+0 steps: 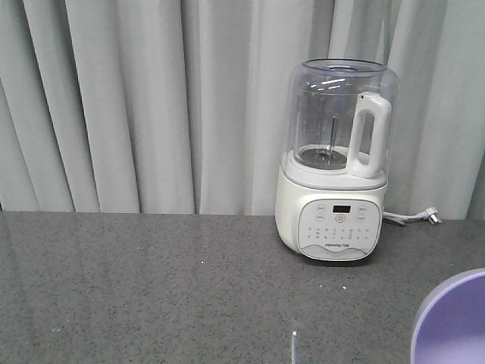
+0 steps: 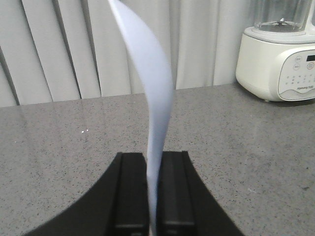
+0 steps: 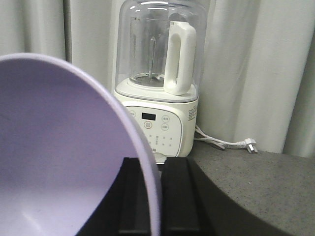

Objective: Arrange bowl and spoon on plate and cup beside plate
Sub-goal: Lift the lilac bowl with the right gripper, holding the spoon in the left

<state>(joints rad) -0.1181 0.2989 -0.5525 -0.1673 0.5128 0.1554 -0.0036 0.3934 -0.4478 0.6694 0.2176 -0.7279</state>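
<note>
— What do we have closest?
— Our left gripper (image 2: pixel 152 164) is clamped on the round light-blue plate (image 2: pixel 156 88), held edge-up over the grey speckled bench (image 2: pixel 59 147). Our right gripper (image 3: pixel 150 169) pinches the tilted lavender plastic bowl (image 3: pixel 59 147) by its rim.
— And beyond?
— A white blender with a clear jug (image 1: pixel 337 167), before pale curtains (image 1: pixel 114 98).

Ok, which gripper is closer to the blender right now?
Right. The right gripper, clamping the bowl, faces the blender close ahead; the left gripper, holding the plate, has it farther off, ahead-right.
</note>
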